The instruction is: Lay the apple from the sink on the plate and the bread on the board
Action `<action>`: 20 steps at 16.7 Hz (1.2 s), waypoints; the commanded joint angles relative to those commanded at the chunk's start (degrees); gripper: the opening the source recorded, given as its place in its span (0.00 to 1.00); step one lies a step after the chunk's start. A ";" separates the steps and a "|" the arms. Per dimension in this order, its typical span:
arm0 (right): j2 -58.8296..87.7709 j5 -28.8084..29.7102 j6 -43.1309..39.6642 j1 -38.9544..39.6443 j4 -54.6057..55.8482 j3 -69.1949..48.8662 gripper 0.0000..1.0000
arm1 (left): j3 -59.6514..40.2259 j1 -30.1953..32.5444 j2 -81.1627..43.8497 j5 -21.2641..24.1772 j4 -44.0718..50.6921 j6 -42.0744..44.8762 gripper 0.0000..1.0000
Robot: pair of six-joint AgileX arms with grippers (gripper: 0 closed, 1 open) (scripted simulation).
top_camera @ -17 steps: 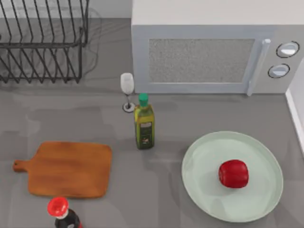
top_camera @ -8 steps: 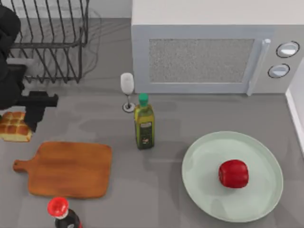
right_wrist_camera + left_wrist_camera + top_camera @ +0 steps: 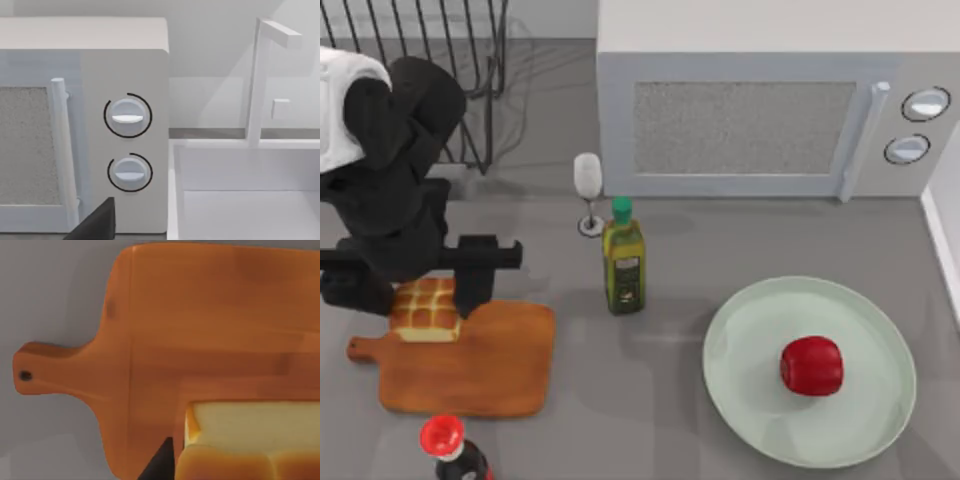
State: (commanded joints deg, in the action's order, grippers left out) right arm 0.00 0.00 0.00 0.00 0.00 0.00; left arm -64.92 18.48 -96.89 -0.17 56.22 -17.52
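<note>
While the apple [image 3: 812, 365] already sits on the plate [image 3: 750, 400] at lower right, the left gripper [image 3: 423, 302], clamped on the bread [image 3: 424, 310], hangs over the board [image 3: 485, 365] at lower left, so lowering and letting go probably comes next.

Glossy apple [image 3: 812, 365], wooden board [image 3: 470, 365], wire rack [image 3: 470, 60]

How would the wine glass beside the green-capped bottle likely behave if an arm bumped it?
The wine glass would probably tip easily: its bowl sits high on a thin stem over a small foot. It looks thin-walled, so likely light and fragile. It stands close to the oil bottle, so a fall toward that could knock the two together.
</note>
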 joint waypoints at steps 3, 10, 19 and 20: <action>0.00 0.00 0.00 0.00 0.00 0.00 1.00 | -0.15 -0.24 -0.27 0.02 0.15 0.17 0.00; 0.00 0.00 0.00 0.00 0.00 0.00 1.00 | 2.13 -0.20 -1.50 0.03 -3.53 0.17 0.00; 0.00 0.00 0.00 0.00 0.00 0.00 1.00 | 5.67 -0.13 -3.52 0.03 -9.21 0.17 0.00; 0.00 0.00 0.00 0.00 0.00 0.00 1.00 | 6.06 -0.11 -3.75 0.02 -9.97 0.17 0.00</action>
State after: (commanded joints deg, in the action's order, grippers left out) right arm 0.00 0.00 0.00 0.00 0.00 0.00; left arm -58.86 18.37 -100.64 -0.15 46.25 -17.36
